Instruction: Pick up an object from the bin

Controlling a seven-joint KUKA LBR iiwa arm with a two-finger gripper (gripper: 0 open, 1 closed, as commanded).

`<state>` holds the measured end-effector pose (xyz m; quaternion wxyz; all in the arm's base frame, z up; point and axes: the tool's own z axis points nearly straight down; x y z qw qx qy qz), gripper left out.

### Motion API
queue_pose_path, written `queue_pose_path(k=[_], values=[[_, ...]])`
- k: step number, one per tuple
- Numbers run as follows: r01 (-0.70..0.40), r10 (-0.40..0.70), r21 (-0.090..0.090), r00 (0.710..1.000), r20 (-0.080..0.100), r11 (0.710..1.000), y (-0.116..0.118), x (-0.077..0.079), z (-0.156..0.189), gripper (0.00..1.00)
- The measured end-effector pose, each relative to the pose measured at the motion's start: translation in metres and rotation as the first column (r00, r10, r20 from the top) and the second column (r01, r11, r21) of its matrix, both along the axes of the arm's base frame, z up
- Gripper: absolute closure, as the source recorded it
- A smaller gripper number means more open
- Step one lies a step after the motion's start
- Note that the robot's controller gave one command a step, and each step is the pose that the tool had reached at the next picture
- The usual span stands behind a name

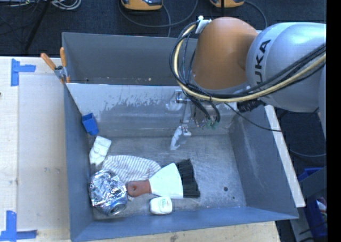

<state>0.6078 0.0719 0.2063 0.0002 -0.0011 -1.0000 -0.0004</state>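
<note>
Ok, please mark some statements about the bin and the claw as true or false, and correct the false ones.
1. The crumpled silver foil ball lies in the lower-left corner of the grey metal bin. True.
2. The claw holds the white brush with black bristles. False: it hangs over bare floor, apart from the brush.
3. The small blue block lies by the right wall. False: it lies by the left wall.
4. The striped cloth lies next to the brush. True.

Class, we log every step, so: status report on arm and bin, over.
Pincer over bare bin floor, near back wall. Nearest thing: white brush, black bristles, towards the front. Foil ball, striped cloth heaped left. Nothing between.
</note>
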Motion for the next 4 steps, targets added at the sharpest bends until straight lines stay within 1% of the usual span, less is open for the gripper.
queue_pose_path(k=[1,2,3,4], values=[[0.000,0.000,0.000,1.000,0.000,1.000,0.000,0.000,0.000,0.00],[-0.160,0.160,-0.001,0.987,0.009,0.987,-0.005,-0.004,-0.022,0.00],[-0.434,0.434,0.000,0.901,0.000,0.901,-0.036,-0.059,-0.056,0.00],[-0.341,0.341,0.005,0.940,-0.017,0.940,-0.069,-0.068,-0.129,1.00]])
